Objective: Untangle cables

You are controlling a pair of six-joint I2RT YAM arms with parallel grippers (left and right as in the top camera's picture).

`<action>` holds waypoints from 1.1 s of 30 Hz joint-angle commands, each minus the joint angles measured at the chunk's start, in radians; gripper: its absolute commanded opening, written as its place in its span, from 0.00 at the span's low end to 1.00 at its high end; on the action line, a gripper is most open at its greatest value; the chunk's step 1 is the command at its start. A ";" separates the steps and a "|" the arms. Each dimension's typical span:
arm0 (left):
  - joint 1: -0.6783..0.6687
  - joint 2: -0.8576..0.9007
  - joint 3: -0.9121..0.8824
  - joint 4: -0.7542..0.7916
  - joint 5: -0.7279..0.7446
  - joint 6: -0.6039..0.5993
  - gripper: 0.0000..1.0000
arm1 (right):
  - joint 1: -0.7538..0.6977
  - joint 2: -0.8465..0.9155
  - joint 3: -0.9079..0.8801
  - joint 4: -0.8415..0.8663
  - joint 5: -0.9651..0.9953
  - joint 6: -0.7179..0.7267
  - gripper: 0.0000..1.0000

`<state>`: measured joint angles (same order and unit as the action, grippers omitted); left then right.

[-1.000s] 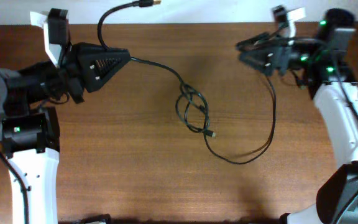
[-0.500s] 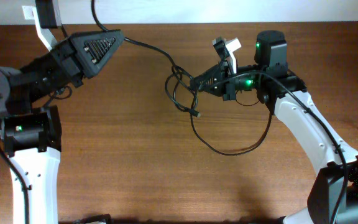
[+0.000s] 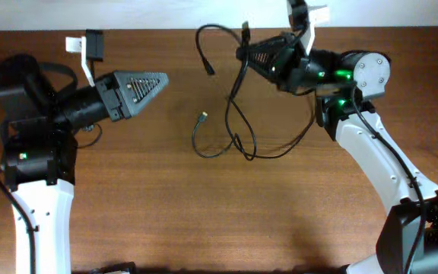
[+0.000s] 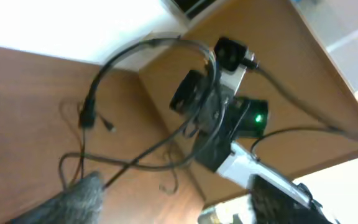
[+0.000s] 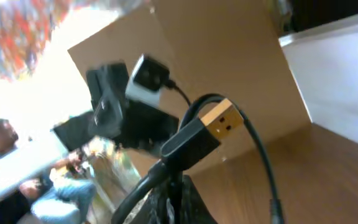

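Your right gripper (image 3: 251,55) is clamped on the cables (image 3: 238,141) near the far edge. Thin black loops trail from it onto the wooden table (image 3: 204,213), well apart from your left gripper (image 3: 163,77). Its wrist view shows the jaws spread and empty. Only the right wrist view shows a boxy gold plug (image 5: 221,121) above the fingers.

Bright overhead; motion-blurred, overexposed wrist views.
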<state>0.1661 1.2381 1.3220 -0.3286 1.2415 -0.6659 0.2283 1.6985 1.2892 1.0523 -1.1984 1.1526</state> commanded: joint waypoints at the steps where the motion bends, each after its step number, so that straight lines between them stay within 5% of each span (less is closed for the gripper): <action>1: -0.022 -0.004 0.002 -0.096 0.027 0.203 0.92 | 0.006 -0.009 0.013 -0.163 0.043 0.097 0.04; 3: -0.082 -0.004 0.002 -0.094 0.121 0.346 1.00 | 0.007 -0.009 0.013 -0.530 0.011 -0.040 0.04; 6: -0.182 -0.003 0.002 -0.129 0.133 0.562 0.96 | 0.007 -0.010 0.013 -0.559 -0.012 -0.058 0.04; 9: -0.283 0.000 0.002 -0.343 -0.146 0.730 0.97 | 0.007 -0.010 0.013 -0.559 -0.002 -0.041 0.04; 11: -0.336 0.000 0.002 -0.426 -0.359 0.739 0.95 | 0.000 -0.010 0.013 -0.537 -0.002 -0.041 0.04; 13: -0.336 0.000 0.002 -0.431 -0.360 0.739 0.95 | -0.002 -0.010 0.013 -0.424 0.003 -0.008 0.04; 16: -0.336 0.017 0.001 -0.475 -0.412 0.739 0.94 | -0.001 -0.010 0.013 0.055 0.146 0.329 0.04; 24: -0.358 0.199 0.001 -0.483 -0.404 0.739 0.84 | 0.003 -0.010 0.020 0.152 0.250 0.374 0.04; 28: -0.451 0.280 0.001 -0.214 -0.332 0.711 0.84 | 0.002 -0.010 0.025 0.152 0.210 0.303 0.04; 29: -0.479 0.297 0.001 -0.155 -0.333 0.687 0.72 | 0.002 -0.010 0.025 0.149 0.168 0.256 0.04; 31: -0.517 0.318 0.001 -0.139 -0.375 0.679 0.00 | -0.002 -0.010 0.026 0.148 0.111 0.161 0.04; 33: -0.520 0.325 0.001 -0.159 -0.375 0.678 0.25 | -0.032 -0.010 0.077 0.083 0.110 0.091 0.04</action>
<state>-0.3489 1.5475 1.3151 -0.4728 0.8776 0.0158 0.2234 1.6997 1.2999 1.1801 -1.0679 1.3457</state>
